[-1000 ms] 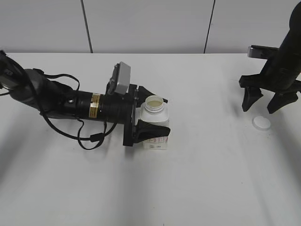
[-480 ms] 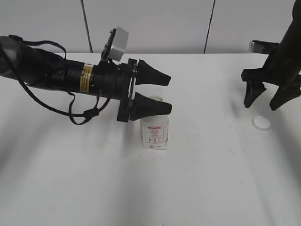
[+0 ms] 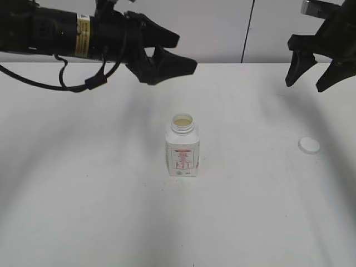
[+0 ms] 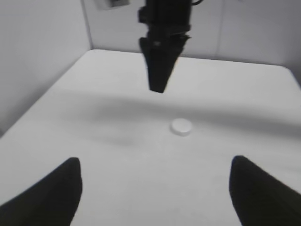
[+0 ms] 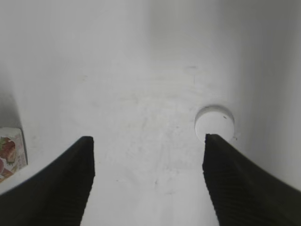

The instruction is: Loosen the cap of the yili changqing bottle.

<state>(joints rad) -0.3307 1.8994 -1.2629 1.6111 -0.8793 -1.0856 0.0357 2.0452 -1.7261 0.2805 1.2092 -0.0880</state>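
A plain white worktop (image 3: 83, 222) is filling most of the frame, with pale wall panels running along the top edge. The bottle (image 3: 182, 147) is standing upright near the centre, its neck open and bare. The cap (image 3: 309, 145) is lying flat on the worktop at the right of the frame, well apart from the bottle. The left end effector (image 3: 169, 53) is hanging at the upper left, jaws spread wide and holding nothing. The right end effector (image 3: 317, 69) is hovering at the upper right, above the cap, also spread wide and empty. Judging by this, the loosening is already done and more: the cap is fully off. Nothing appears to be left except the arms clearing away.
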